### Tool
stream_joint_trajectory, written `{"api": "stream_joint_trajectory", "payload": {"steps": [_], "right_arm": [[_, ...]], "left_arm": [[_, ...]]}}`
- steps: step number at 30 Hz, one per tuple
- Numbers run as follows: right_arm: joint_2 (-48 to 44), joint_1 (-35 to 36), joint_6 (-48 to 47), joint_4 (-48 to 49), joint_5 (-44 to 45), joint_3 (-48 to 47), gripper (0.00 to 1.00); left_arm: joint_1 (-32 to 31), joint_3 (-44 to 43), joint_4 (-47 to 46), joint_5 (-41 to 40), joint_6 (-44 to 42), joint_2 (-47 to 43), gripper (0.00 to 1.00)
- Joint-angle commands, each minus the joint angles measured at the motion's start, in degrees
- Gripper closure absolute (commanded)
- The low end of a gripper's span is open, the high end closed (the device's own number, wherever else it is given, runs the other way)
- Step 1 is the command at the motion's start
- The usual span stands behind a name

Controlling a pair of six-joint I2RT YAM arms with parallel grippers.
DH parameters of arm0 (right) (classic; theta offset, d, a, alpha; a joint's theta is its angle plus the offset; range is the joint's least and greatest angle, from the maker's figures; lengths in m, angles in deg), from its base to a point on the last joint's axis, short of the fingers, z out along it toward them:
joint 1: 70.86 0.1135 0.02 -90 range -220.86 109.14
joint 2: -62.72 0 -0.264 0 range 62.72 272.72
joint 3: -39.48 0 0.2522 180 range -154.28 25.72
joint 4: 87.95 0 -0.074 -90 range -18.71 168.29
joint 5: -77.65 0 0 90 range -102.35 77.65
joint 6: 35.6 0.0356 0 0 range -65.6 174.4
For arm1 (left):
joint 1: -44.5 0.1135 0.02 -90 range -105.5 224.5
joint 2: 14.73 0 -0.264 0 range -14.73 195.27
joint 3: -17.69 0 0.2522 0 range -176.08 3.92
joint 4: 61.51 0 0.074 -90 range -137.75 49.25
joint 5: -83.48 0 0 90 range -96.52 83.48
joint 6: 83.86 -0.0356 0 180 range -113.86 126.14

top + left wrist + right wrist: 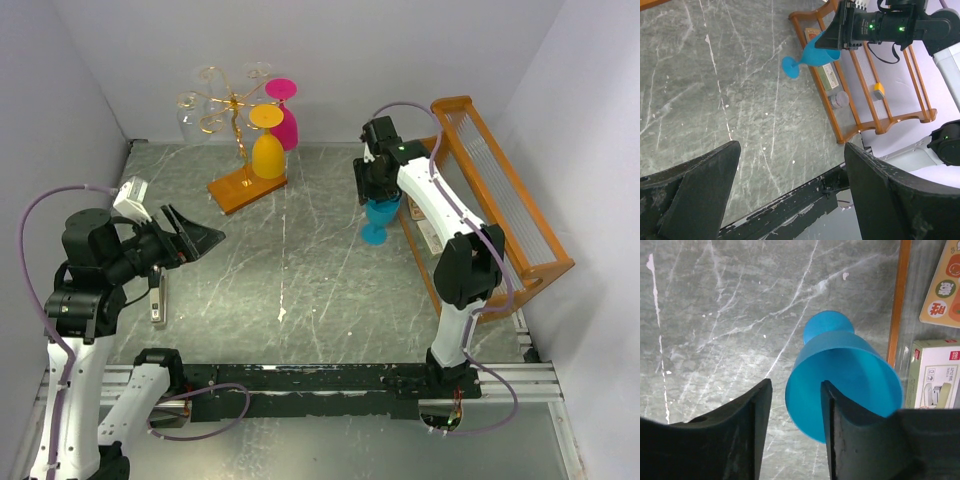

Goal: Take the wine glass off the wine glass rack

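The gold wire wine glass rack stands on its wooden base at the back left. A yellow glass, a pink glass and clear glasses hang upside down on it. A blue wine glass stands upright on the table at the right; it also shows in the left wrist view and the right wrist view. My right gripper is open over it. One finger is inside the bowl, the other outside the rim with a gap. My left gripper is open and empty at the left.
A larger orange wooden-framed rack with clear slats lies along the right side, close to the blue glass, with small boxes inside. A small metal tool lies under my left arm. A black rail runs along the near edge.
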Motion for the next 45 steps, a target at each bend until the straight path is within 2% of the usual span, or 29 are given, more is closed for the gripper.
{"api": "stream_joint_trajectory", "payload": {"steps": [1, 3, 7, 14, 18, 27, 33, 45], "right_arm": [[-5.8, 0.37, -0.89, 0.88, -0.88, -2.38, 0.52], [-9.85, 0.87, -1.04, 3.76, -2.52, -0.39, 0.43], [-20.34, 1.31, 0.37, 13.99, -10.7, 11.35, 0.3], [-33.28, 1.35, 8.95, 35.13, -25.89, 31.07, 0.25], [-38.34, 1.31, 11.59, 43.14, -30.32, 37.06, 0.2], [-42.73, 1.31, 9.21, 42.99, -29.18, 37.81, 0.15], [-46.46, 1.31, 8.76, 43.29, -27.37, 39.54, 0.12], [-49.18, 1.31, 6.97, 42.32, -24.42, 41.12, 0.1]], "left_arm": [[-0.16, -1.26, 0.1, -0.19, 0.74, -0.16, 0.04], [-0.16, -0.54, -0.69, 0.33, 1.42, -0.16, 0.04], [-0.16, 0.39, -1.41, 0.28, 2.31, 0.26, 0.05], [-0.16, -3.06, 1.04, -3.82, 0.37, 3.2, 0.05], [-0.16, -5.33, 1.41, -5.04, 0.11, 6.12, 0.05], [-0.16, -17.45, 3.39, -10.96, -1.27, 17.12, 0.06], [-0.08, -27.96, 3.77, -18.1, -2.62, 26.28, 0.04], [4.33, -41.45, -3.36, -20.99, -2.54, 40.91, 0.05]]}}
